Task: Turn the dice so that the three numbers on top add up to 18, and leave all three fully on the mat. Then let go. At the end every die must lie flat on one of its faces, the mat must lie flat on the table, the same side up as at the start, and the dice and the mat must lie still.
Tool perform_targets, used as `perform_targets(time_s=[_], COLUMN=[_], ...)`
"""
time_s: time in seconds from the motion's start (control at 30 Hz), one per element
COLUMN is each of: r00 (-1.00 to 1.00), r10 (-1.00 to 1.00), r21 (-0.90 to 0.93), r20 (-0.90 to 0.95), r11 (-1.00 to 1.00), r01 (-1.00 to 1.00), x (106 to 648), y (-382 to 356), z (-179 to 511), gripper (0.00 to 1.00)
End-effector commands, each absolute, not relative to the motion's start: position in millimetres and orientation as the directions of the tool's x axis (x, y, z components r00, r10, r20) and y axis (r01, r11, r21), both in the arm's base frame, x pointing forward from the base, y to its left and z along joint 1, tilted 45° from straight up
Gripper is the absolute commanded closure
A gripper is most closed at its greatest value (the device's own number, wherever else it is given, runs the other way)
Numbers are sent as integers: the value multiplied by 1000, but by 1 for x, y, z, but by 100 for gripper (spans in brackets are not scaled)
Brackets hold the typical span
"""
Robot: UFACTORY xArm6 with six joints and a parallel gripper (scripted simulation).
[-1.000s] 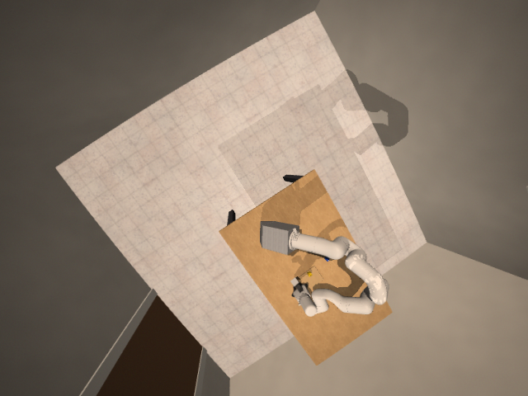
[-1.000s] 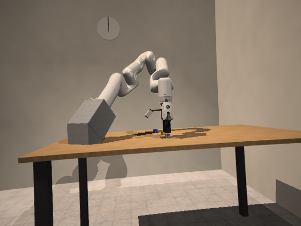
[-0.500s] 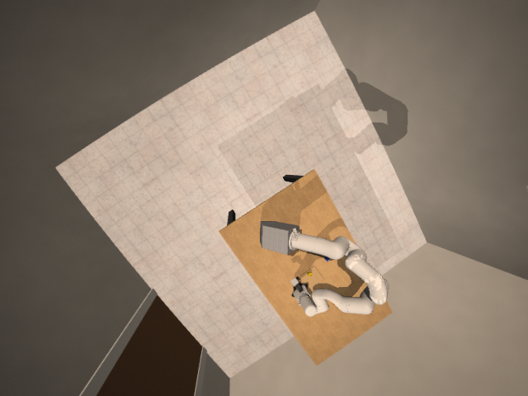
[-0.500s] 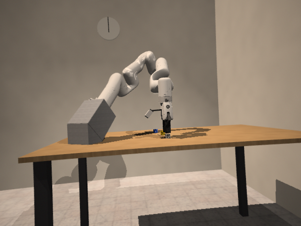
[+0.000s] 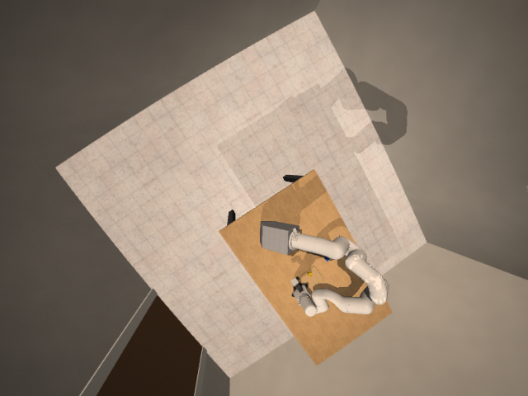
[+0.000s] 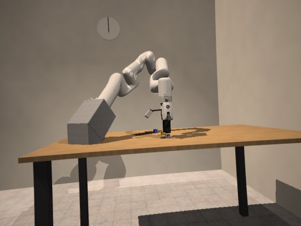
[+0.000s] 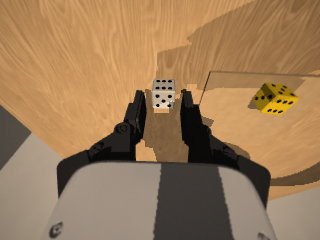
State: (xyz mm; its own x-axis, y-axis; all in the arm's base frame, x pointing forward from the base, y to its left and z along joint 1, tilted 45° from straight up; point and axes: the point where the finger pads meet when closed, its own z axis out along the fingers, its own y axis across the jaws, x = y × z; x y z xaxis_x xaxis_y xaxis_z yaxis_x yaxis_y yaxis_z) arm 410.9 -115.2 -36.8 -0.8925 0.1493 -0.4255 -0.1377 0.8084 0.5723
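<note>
A white die (image 7: pixel 163 93) lies on the bare wooden table just left of the mat's edge. My gripper (image 7: pixel 163 101) points straight down with its two black fingers on either side of this die, partly open, with small gaps to it. The mat (image 7: pixel 260 130) is a thin tan sheet to the right. A yellow die (image 7: pixel 275 98) lies on it. A blue die (image 6: pixel 155 130) lies farther back on the table, and I cannot tell whether it is on the mat. In the side view the gripper (image 6: pixel 166 135) reaches down to the table top.
The arm's grey base block (image 6: pixel 91 121) stands on the table at the left. The wrist camera bracket (image 6: pixel 148 113) sticks out to the left of the wrist. The table edge lies a short way in front of the dice.
</note>
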Motion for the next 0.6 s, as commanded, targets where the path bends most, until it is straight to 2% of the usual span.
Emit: perform_targets(time_s=[0.0,0.57], r00=[-892,-892], r10=[150,150], r21=[571,571], r20=[-427,-427], r11=[810,810], r01=[-137,-137], x=[412,421], y=[-116,-104], z=[-37,-52], gripper=[58,58])
